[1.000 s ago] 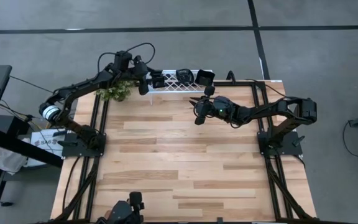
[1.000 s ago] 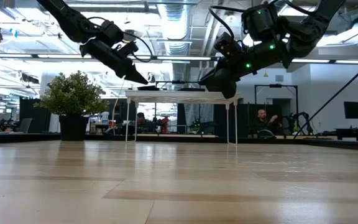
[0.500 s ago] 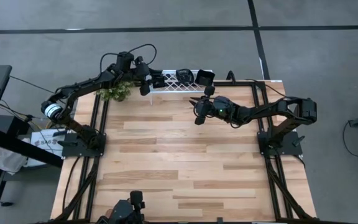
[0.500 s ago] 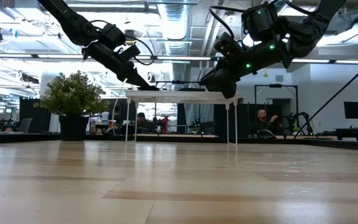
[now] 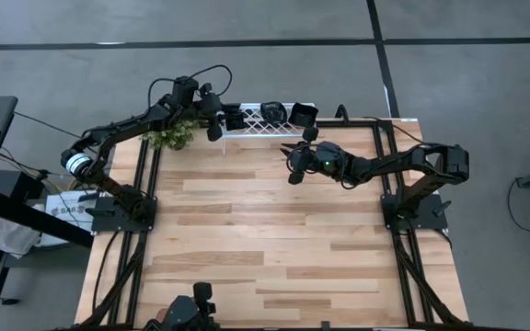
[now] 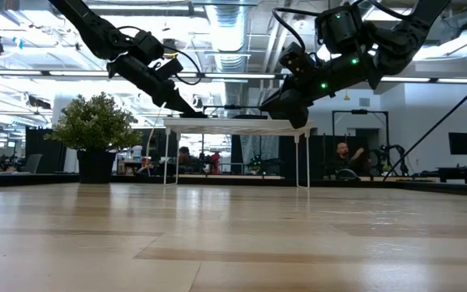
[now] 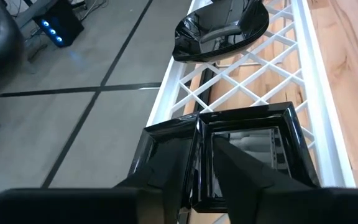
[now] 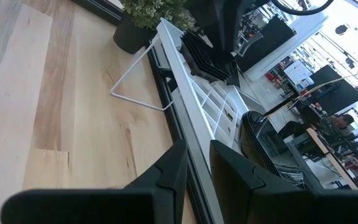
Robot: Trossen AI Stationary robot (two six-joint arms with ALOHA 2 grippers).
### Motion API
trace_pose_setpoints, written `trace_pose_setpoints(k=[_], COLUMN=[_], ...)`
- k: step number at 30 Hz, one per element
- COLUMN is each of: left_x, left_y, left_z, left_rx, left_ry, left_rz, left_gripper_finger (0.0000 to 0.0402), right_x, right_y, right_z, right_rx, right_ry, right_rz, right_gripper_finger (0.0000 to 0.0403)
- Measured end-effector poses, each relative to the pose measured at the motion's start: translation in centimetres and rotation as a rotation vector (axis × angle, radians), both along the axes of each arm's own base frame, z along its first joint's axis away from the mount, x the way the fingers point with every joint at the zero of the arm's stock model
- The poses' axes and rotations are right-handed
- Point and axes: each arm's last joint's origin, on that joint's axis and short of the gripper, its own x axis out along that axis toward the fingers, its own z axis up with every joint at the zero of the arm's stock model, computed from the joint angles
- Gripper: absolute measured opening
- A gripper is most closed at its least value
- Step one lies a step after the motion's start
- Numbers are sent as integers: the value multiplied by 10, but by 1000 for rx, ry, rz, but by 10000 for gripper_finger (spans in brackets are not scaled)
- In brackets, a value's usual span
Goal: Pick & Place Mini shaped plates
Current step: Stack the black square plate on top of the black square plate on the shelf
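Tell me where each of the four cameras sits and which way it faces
High: overhead, straight down on table, both arms.
Low: table height, level toward white rack, arms overhead.
Left wrist: on the left arm, left gripper closing on a square plate's rim.
Right wrist: on the waiting right arm, right gripper beside the rack.
Shared: rack and plant.

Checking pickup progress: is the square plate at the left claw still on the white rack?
On the rack: the square plate lies flat on the white rack, with the left claw straddling its rim.

Grey floor [image 5: 274, 23] crossed by dark lines; lit ceiling [image 6: 225, 24] with ducts.
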Motion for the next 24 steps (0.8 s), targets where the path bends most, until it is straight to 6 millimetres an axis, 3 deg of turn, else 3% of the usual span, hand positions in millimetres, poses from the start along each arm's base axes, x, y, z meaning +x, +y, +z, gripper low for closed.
trace_pose_setpoints(k=[19,24], left_x=[1,2], left_y=[0,-1], left_z=[1,1], left_rx=[49,70], left_ry=[11,17], left_rz=[-35,-53], left_gripper_finger=[12,9], right_x=[0,0], right_y=[0,0], right_z=[-1,-1], right_rx=[3,3], right_ry=[9,10], right_rz=[0,0], right_gripper_finger=[65,65])
